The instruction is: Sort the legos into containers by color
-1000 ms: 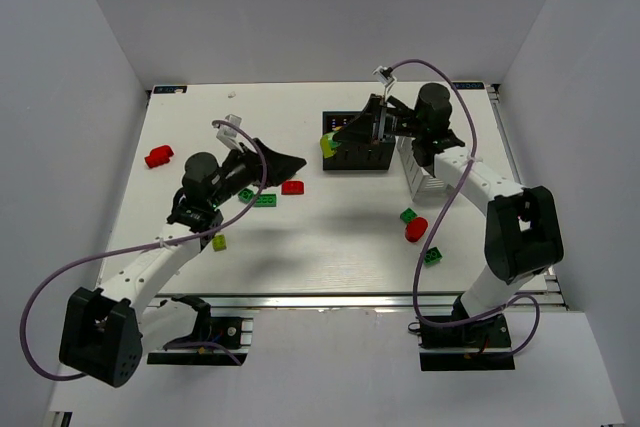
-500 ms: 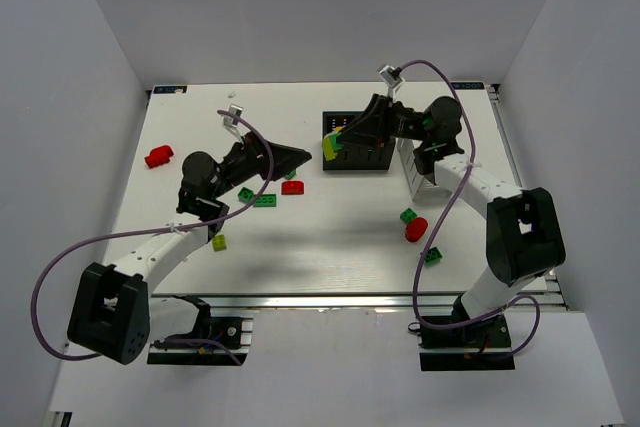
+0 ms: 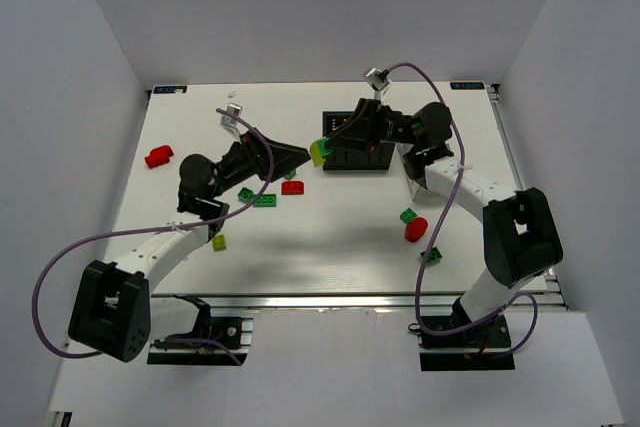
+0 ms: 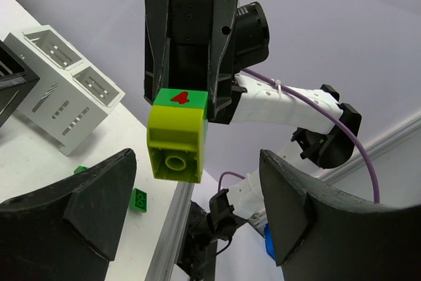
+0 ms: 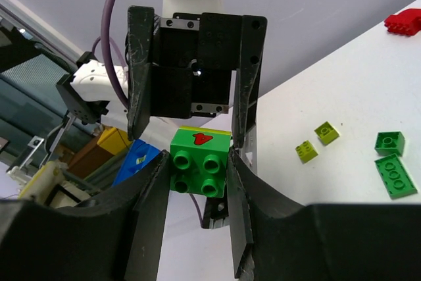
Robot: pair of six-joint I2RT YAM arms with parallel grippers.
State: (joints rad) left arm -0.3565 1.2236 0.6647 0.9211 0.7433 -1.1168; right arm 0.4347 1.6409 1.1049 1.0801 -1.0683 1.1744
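My right gripper point(image 3: 326, 146) is shut on a two-colour stack point(image 5: 199, 162), a green brick on a lime one, and holds it in the air left of the black box point(image 3: 357, 159). My left gripper point(image 3: 299, 159) is open and points at the stack from the left. Its fingers point(image 4: 85, 210) stand wide on either side of the stack point(image 4: 176, 137) without touching it. The white slatted basket point(image 4: 66, 100) stands right of the black box, partly under my right arm.
On the table lie red bricks point(image 3: 158, 156) point(image 3: 292, 187), green bricks point(image 3: 266, 201) point(image 3: 408, 215) point(image 3: 433, 255), two lime bricks point(image 3: 219, 242) and a rounded red piece point(image 3: 416, 229). The table's near edge has a metal rail point(image 3: 330, 299).
My right gripper has carried the stack a little left, closer to my left gripper. My left arm has shifted slightly; its open jaws stay at about the same spot.
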